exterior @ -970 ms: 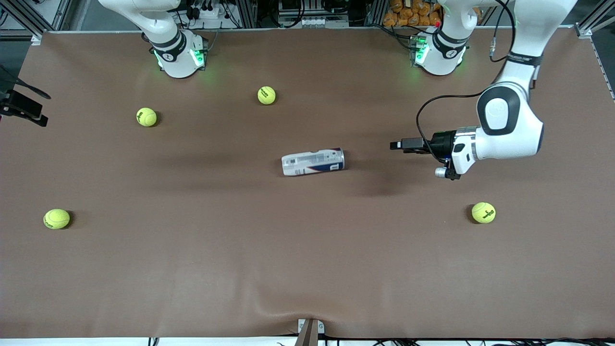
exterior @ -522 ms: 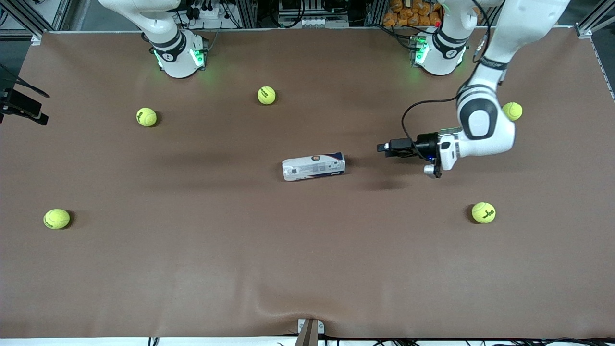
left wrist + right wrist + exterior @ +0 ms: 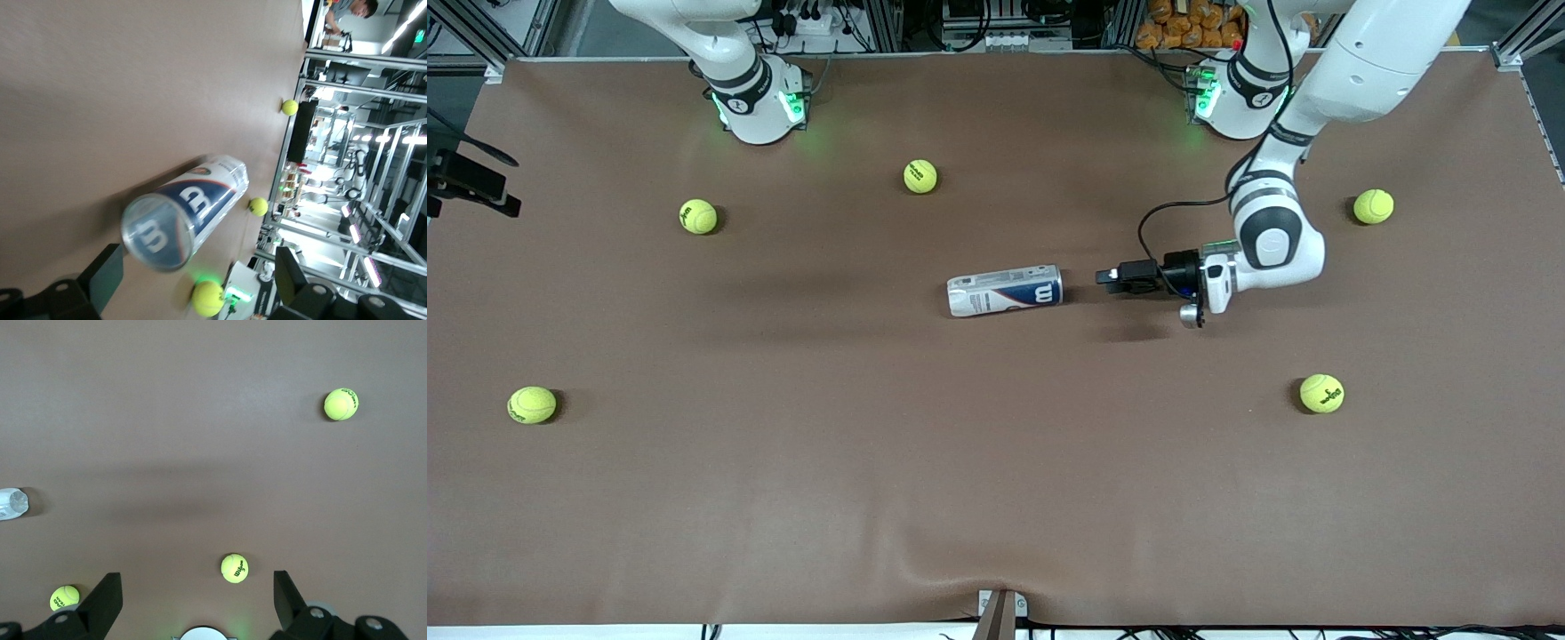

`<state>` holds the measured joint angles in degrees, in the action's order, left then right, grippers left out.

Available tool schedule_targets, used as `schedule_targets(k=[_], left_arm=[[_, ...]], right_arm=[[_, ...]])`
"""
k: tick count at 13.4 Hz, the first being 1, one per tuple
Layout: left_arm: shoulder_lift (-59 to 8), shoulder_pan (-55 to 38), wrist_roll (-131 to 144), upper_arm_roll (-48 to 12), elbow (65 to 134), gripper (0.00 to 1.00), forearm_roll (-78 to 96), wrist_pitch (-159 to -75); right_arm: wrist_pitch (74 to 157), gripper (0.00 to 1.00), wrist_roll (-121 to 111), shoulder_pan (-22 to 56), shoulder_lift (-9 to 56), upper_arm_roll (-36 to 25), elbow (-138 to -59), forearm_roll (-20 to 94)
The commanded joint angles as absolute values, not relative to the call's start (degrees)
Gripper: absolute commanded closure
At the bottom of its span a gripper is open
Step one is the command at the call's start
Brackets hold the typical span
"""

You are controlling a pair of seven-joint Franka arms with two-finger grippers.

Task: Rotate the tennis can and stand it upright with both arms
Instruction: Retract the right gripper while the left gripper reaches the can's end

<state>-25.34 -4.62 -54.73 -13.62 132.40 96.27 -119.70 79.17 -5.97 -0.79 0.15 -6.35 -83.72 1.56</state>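
The tennis can [image 3: 1005, 291] lies on its side at the middle of the brown table, its navy band with the white logo toward the left arm's end. My left gripper [image 3: 1104, 277] is low, open and empty, level with the can's capped end and a short gap from it. In the left wrist view the can [image 3: 190, 213] points end-on between the open fingers [image 3: 105, 275] of the left gripper [image 3: 197, 252]. My right gripper [image 3: 197, 577] is open and empty, high over the table near its base; the can's end [image 3: 12, 503] shows at that view's edge.
Several tennis balls lie about the table: two near the right arm's base [image 3: 920, 176] [image 3: 698, 216], one toward the right arm's end [image 3: 532, 404], and two toward the left arm's end [image 3: 1373, 206] [image 3: 1321, 393]. My black right gripper shows at the front view's edge.
My left gripper has moved steadily toward the can's capped end. The can has rolled slightly, so its white logo now faces up. The right arm has moved slightly.
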Motion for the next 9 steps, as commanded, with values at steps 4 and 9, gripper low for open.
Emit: schedule_targets(k=[4,9], left_arm=[[-25.48,-11.95,-55.63,-13.97,133.42,0.0,107.31,-123.4],[-27.24,-12.3,-55.81,-14.59,133.07,0.0,108.36,-123.31]], right_arm=[[74.88,0.0,-5.63,-2.9,-0.53,-5.98,-83.58,1.32],[78.13,0.0,-0.19,-1.41,0.09,-5.63,-84.11,0.88]])
